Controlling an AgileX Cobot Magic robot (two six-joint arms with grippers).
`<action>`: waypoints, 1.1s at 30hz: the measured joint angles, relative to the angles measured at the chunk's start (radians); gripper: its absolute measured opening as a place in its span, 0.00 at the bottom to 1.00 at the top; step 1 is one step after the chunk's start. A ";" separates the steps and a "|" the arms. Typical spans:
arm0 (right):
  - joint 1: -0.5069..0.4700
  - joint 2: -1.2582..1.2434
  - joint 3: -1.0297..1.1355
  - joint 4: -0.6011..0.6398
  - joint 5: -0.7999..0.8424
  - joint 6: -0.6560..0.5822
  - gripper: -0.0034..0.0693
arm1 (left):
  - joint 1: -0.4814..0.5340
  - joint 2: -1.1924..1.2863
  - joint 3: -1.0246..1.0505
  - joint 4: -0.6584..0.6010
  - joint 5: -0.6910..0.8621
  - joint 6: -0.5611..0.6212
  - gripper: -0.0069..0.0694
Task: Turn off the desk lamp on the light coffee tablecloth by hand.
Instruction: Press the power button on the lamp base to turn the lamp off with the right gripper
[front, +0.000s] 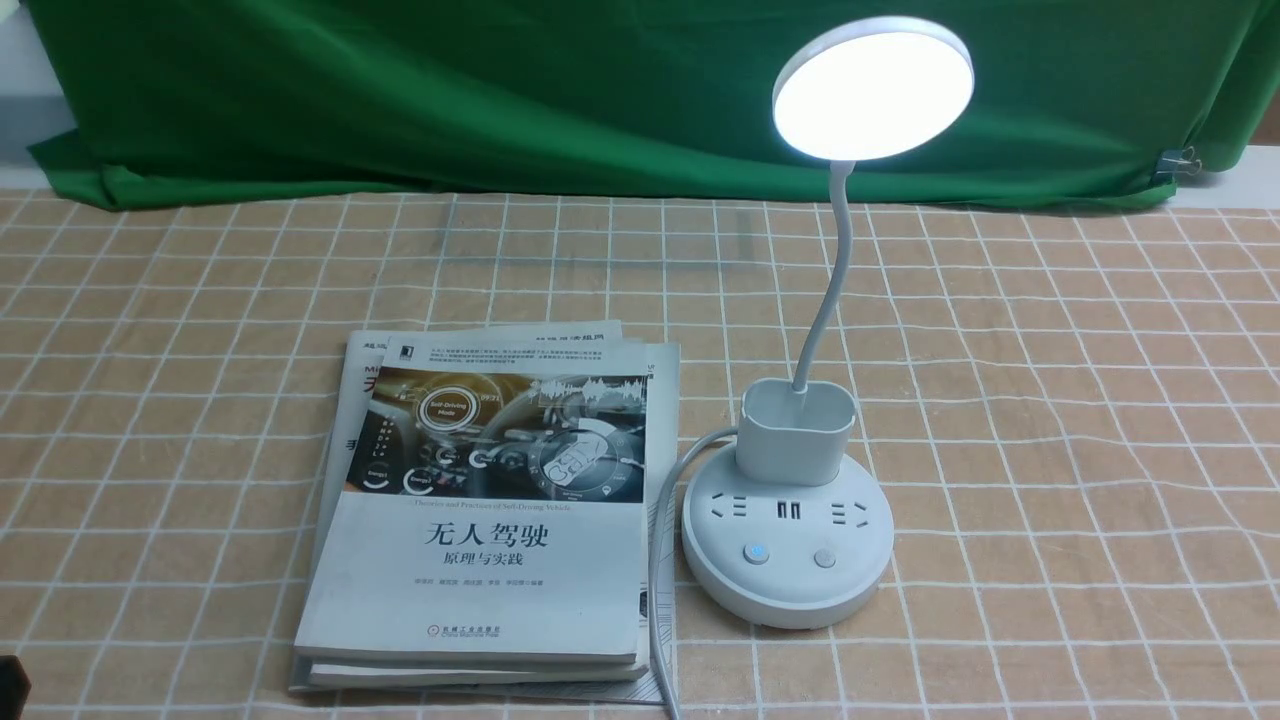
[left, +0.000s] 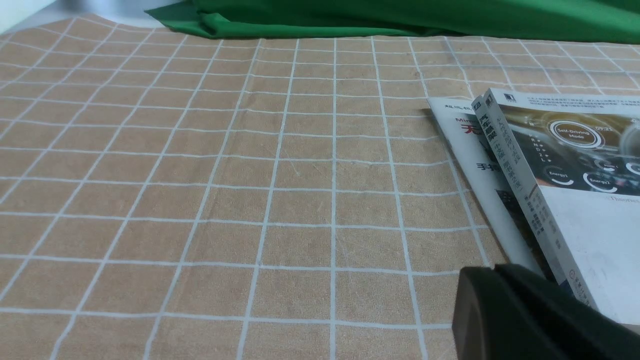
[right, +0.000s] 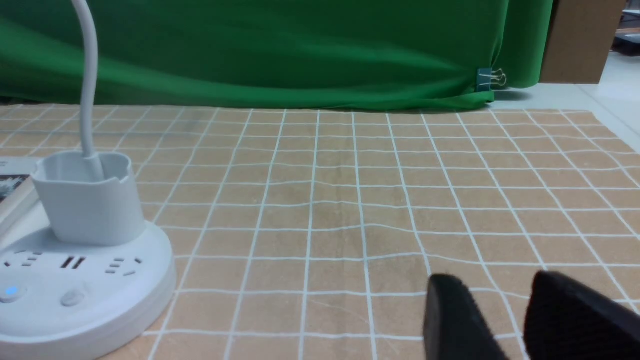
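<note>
The light coffee tablecloth spread beneath both pincers, with the green backdrop far ahead of them. The stack of books lay just beside the left pincer, whose fingers met with no cloth showing between. The desk lamp stood on the cloth toward the robot's left of the right pincer, apart from it, its head shining. So the reach looked unbegun. The next move probably called for the right pincer to swing across and press straight down on a base button, likely the blue-lit button rather than the plain button. The right pincer hung low over the cloth, level, fingers parted, grasping nothing.
</note>
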 joint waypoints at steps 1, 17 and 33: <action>0.000 0.000 0.000 0.000 0.000 0.000 0.38 | 0.000 0.000 0.000 0.000 0.000 0.000 0.10; 0.000 0.000 0.001 0.014 -0.031 0.010 0.38 | 0.000 0.000 0.000 0.000 0.000 0.000 0.10; 0.000 0.000 0.001 0.223 -0.322 0.494 0.34 | 0.000 0.000 0.000 0.000 0.000 0.000 0.10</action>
